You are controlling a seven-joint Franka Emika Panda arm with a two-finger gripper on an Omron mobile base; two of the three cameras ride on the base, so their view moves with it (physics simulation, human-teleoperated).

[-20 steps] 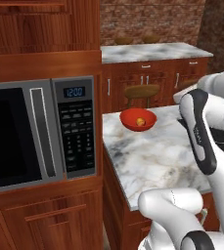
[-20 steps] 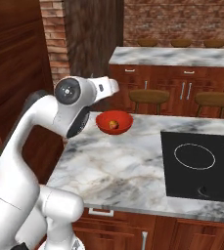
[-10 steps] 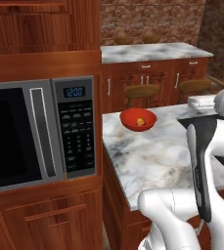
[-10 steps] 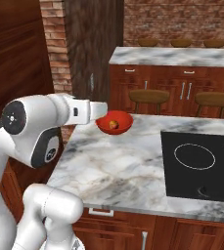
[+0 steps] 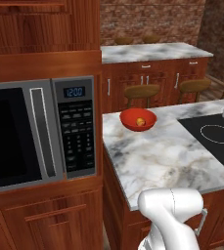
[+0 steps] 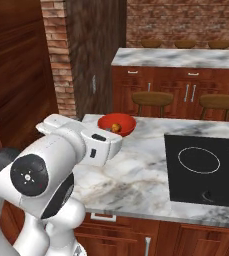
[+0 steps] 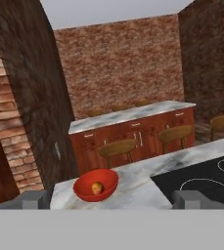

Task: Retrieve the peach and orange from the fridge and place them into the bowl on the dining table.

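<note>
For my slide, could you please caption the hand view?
Open gripper faces red bowl holding one fruit.

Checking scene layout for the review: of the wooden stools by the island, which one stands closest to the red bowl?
The stool directly behind the red bowl, the leftmost in the left base view; the next stool stands farther right, behind the cooktop.

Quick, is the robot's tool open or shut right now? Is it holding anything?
Tool: open, holding nothing; the bowl sits ahead with one fruit inside.
</note>
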